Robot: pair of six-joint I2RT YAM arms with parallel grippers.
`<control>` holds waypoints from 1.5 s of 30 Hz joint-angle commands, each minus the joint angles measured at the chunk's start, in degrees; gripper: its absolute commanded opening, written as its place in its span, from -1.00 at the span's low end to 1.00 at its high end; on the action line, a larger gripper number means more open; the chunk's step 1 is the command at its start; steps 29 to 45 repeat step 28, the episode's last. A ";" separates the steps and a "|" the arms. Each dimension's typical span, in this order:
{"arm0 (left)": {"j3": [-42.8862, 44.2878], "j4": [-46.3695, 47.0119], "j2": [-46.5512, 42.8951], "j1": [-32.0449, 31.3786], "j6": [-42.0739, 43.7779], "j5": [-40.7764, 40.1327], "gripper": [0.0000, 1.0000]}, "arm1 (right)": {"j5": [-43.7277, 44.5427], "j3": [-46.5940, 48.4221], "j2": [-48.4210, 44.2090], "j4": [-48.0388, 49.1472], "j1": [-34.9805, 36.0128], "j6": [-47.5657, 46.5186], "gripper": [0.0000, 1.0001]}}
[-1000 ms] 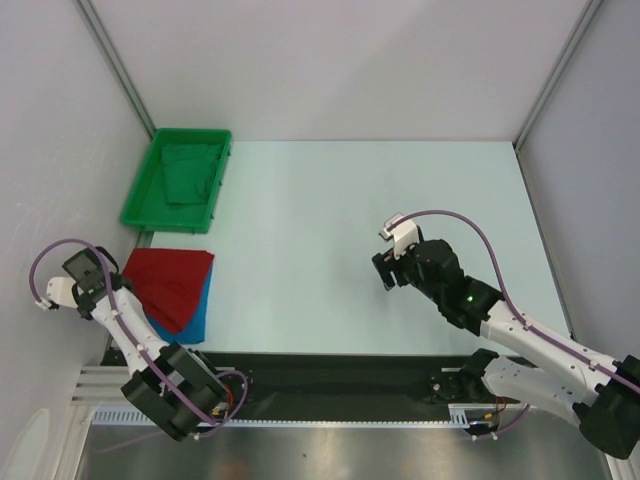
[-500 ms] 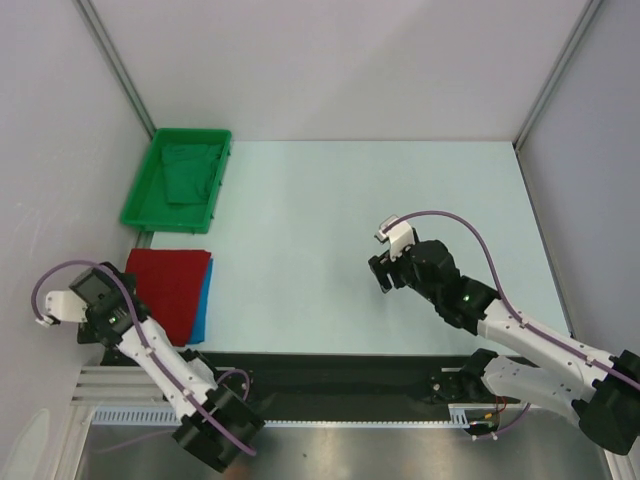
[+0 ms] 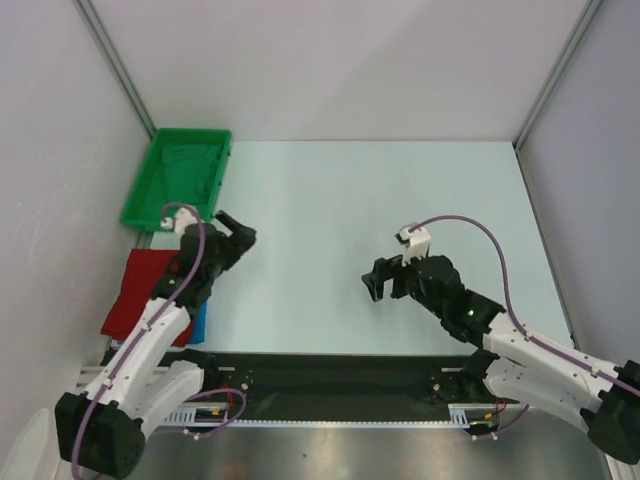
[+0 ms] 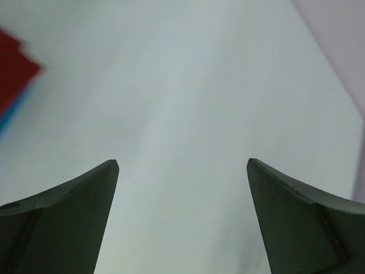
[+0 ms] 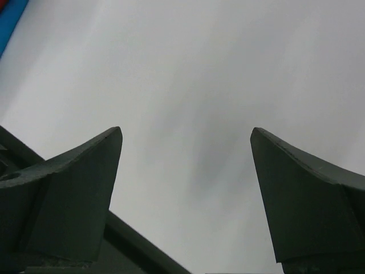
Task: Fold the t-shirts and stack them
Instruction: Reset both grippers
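The red t-shirt (image 3: 140, 285) lies folded at the table's near left, on top of the blue t-shirt (image 3: 198, 322), of which only a strip shows at the right edge. My left arm reaches across the stack. Its gripper (image 3: 241, 234) is open and empty, past the stack's far right corner, over bare table. In the left wrist view the gripper (image 4: 182, 165) frames only table, with the red t-shirt (image 4: 14, 68) and a sliver of the blue t-shirt (image 4: 7, 121) at the left edge. My right gripper (image 3: 373, 285) hangs open and empty mid-table; its wrist view (image 5: 186, 132) shows a corner of the blue t-shirt (image 5: 8, 17).
A green tray (image 3: 145, 180) holding green cloth (image 3: 188, 172) stands at the far left, just beyond the stack. White walls enclose the table on the left, back and right. A black rail (image 3: 320, 370) runs along the near edge.
My left arm has swung from the table's left edge across the stack toward the middle, and its gripper has opened. The red t-shirt has settled flat on the blue one. My right gripper shifted slightly left and opened wider.
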 commanded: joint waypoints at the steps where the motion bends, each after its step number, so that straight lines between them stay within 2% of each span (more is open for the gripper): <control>1: -4.66 17.66 -0.41 -9.35 1.06 6.42 0.99 | 3.38 -4.36 -5.18 4.76 0.32 14.56 1.00; 5: -14.07 30.26 -4.35 -14.12 1.23 17.15 0.99 | 5.40 -15.67 -12.30 9.77 0.50 27.48 0.99; 8: -22.86 37.65 -11.46 -15.71 0.18 25.32 0.99 | 5.84 -22.88 -17.40 12.93 0.50 36.19 0.99; 14: -39.99 48.02 -34.65 -15.89 -6.05 37.62 1.00 | 2.95 -34.77 -29.87 18.03 0.59 47.45 0.99; 15: -41.76 49.17 -37.47 -15.89 -7.45 38.52 1.00 | 2.25 -36.26 -31.37 18.04 0.59 48.24 0.99; 17: -46.77 54.60 -44.95 -15.89 -14.11 40.54 1.00 | 1.89 -36.10 -34.71 11.55 0.76 49.65 1.00; 20: -48.90 54.72 -51.80 -15.89 -15.03 42.39 1.00 | 1.45 -35.93 -36.83 7.85 0.76 49.65 1.00; 23: -49.51 59.97 -52.79 -15.89 -17.48 46.34 0.99 | -0.91 -36.01 -37.10 9.41 0.76 48.52 0.99; 24: -49.95 66.08 -52.44 -15.89 -19.14 48.52 0.99 | -3.71 -36.10 -37.27 11.16 0.67 47.38 0.99; 26: -50.13 71.39 -52.61 -15.89 -24.15 50.30 1.00 | -6.54 -36.36 -37.45 17.05 0.76 47.80 0.99; 27: -50.13 75.68 -53.22 -15.98 -27.73 51.35 0.99 | -11.07 -36.54 -37.10 20.03 0.67 48.07 1.00; 28: -50.13 78.33 -54.27 -15.98 -29.77 51.71 0.99 | -14.25 -36.89 -37.10 28.50 0.67 47.46 0.99; 45: -50.13 78.33 -54.27 -15.98 -29.77 51.71 0.99 | -14.25 -36.89 -37.10 28.50 0.67 47.46 0.99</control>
